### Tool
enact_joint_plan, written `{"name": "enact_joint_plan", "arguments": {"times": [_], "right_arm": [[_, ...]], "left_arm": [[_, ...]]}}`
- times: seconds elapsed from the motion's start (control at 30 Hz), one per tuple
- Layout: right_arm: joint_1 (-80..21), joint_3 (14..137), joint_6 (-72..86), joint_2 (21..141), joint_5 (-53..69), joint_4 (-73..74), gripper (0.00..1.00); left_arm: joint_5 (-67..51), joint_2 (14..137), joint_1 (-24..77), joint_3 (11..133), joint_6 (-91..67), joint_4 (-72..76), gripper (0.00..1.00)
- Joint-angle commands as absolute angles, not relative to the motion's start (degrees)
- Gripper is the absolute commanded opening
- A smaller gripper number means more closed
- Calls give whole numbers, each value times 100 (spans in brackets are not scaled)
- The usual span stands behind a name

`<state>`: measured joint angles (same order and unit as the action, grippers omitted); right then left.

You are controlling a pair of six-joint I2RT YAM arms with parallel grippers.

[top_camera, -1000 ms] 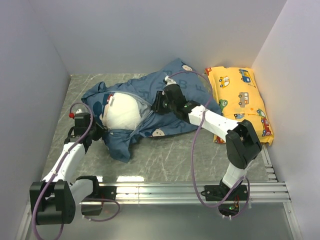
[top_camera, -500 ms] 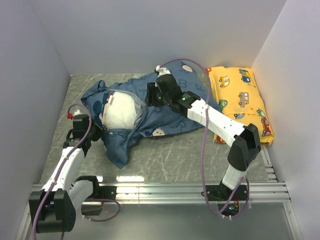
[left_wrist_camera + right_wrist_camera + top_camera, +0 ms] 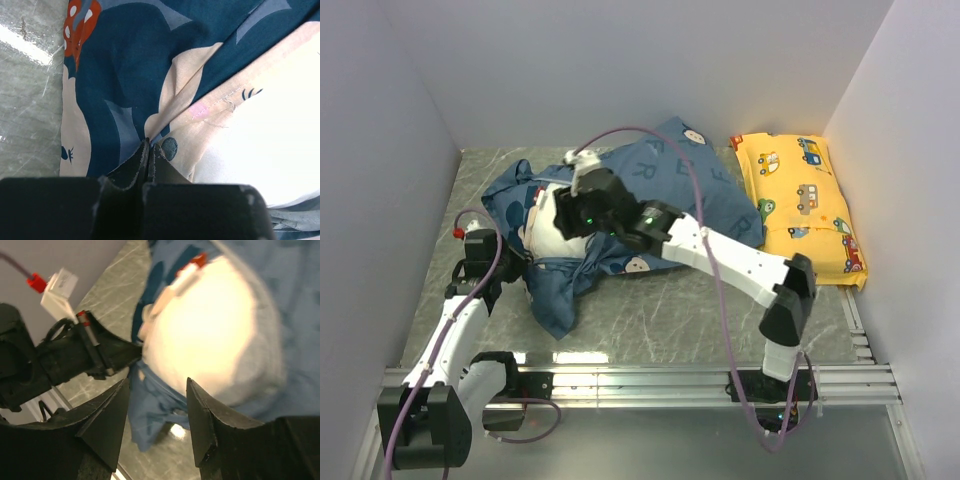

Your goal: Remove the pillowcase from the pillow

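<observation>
- Pillowcase [image 3: 655, 190]: dusty-blue printed fabric, lying crumpled across the middle of the grey marbled worktop [image 3: 660, 310]. Its open mouth faces the left arm, and a loose flap trails toward the near edge.
- Pillow [image 3: 546, 243]: plain white. 1 rounded end bulges out of the mouth of the pillowcase; the rest lies inside the fabric.
- Left tool [image 3: 149, 150]: its 2 fingers are pressed together, clamped on a fold of the pillowcase beside the exposed white end. In the top view it sits low at the left rim of the opening.
- Right tool [image 3: 157, 382]: its 2 fingers stand apart with nothing between them. It is poised over the bulging end of the pillow, pointing toward the left arm. Whether it touches the pillow cannot be told.
- Yellow car-print pillow [image 3: 800, 205]: lies flat at the far right of the worktop, beside the right wall. It is just beside the pillowcase and clear of both tools.
</observation>
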<state>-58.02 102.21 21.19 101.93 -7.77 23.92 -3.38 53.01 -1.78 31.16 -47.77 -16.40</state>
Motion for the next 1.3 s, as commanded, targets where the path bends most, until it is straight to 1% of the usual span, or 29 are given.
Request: {"name": "enact_joint_plan", "arguments": {"times": [0.0, 0.13, 0.2, 0.27, 0.33, 0.37, 0.43, 0.6, 0.63, 0.67, 0.7, 0.73, 0.77, 0.83, 0.97, 1.1, 1.27], "right_arm": [[-6038, 10625, 1671, 10792, -984, 2461, 57], [-6187, 10924, 1494, 11381, -1379, 2645, 60], [-6188, 10951, 1547, 11671, -1879, 2777, 65], [-6188, 10899, 1494, 11873, -2309, 2865, 72], [-6179, 10811, 1451, 11988, -2451, 2865, 77], [-6179, 10793, 1389, 12101, -2504, 2857, 82], [-6179, 10942, 1345, 12277, -2523, 2996, 86], [-6170, 11398, 1310, 12770, -2233, 3155, 86], [-6126, 11513, 1310, 12936, -2102, 3251, 81], [-6074, 11688, 1370, 13068, -2005, 3400, 74], [-6012, 12107, 1406, 13191, -1900, 3575, 62], [-5951, 12294, 1450, 13401, -1672, 3873, 28], [-5785, 12426, 1511, 13447, -1522, 3954, 16], [-5608, 12533, 1564, 13404, -1214, 3990, 0], [-5151, 11999, 2011, 12825, -775, 3596, 0], [-4318, 10788, 2583, 11990, -90, 2693, 0], [-3815, 9775, 3093, 11058, 202, 1944, 0]], "left_arm": [[-431, 5168, -149, 3296, -4834, -1758, 0], [-378, 5177, -149, 3305, -4843, -1784, 1], [-369, 5159, -141, 3296, -4860, -1793, 0], [-361, 5133, -141, 3278, -4860, -1784, 0], [-360, 5124, -141, 3270, -4869, -1784, 1], [-378, 5133, -141, 3252, -4878, -1775, 1], [-404, 5142, -141, 3243, -4895, -1758, 1], [-536, 5133, -141, 3261, -4904, -1723, 0], [-580, 5150, -132, 3278, -4896, -1731, 1], [-606, 5159, -132, 3322, -4869, -1740, 0], [-633, 5177, -132, 3357, -4843, -1801, 1], [-650, 5177, -114, 3392, -4834, -1837, 1], [-650, 5159, -106, 3453, -4790, -1872, 1], [-607, 5150, -97, 3524, -4738, -2003, 0], [-291, 5282, -106, 3831, -4509, -2355, 0], [-26, 5335, -298, 4025, -4324, -2619, 0], [-210, 5536, -948, 3947, -4158, -2532, 0]]}}
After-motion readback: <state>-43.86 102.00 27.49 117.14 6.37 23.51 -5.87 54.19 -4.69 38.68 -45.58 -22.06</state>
